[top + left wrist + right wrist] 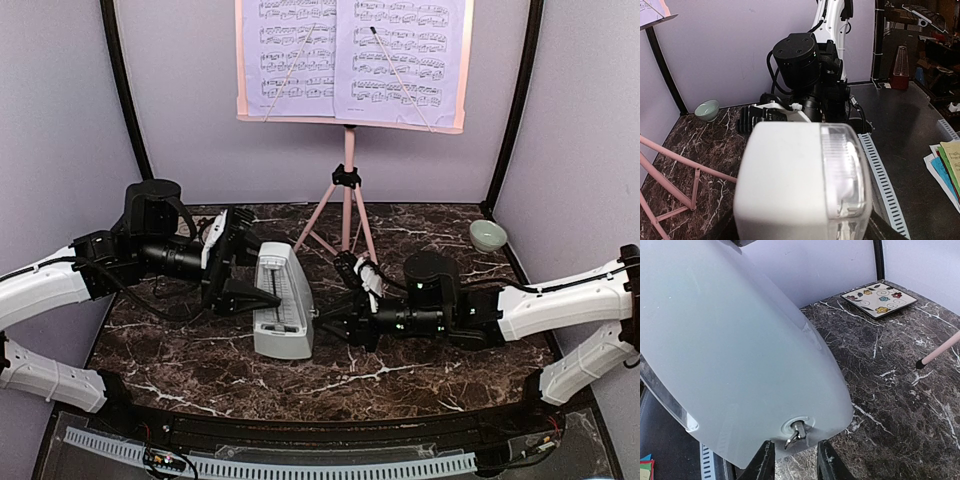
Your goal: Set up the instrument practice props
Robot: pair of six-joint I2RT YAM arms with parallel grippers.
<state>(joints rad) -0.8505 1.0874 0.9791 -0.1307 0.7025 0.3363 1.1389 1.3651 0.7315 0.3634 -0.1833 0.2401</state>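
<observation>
The pink music stand [349, 190] stands at the back with two lavender sheet-music pages [352, 58] on its desk. The white pyramid-shaped metronome [283, 305] is held in the air above the table's middle. My left gripper [260, 285] reaches in from the left, its jaws on the metronome's upper part, one finger across its front. The metronome fills the lower middle of the left wrist view [800, 185] and hides those fingers. My right gripper [327, 320] is at the metronome's right side. In the right wrist view its fingers [764, 464] stand open either side of the metal winding key [796, 432], not touching it.
A small pale green bowl [487, 235] sits at the back right corner. A floral square tile [879, 299] lies at the table's far left edge. The stand's tripod legs [670, 160] spread over the back middle, one foot [920, 363] near the metronome.
</observation>
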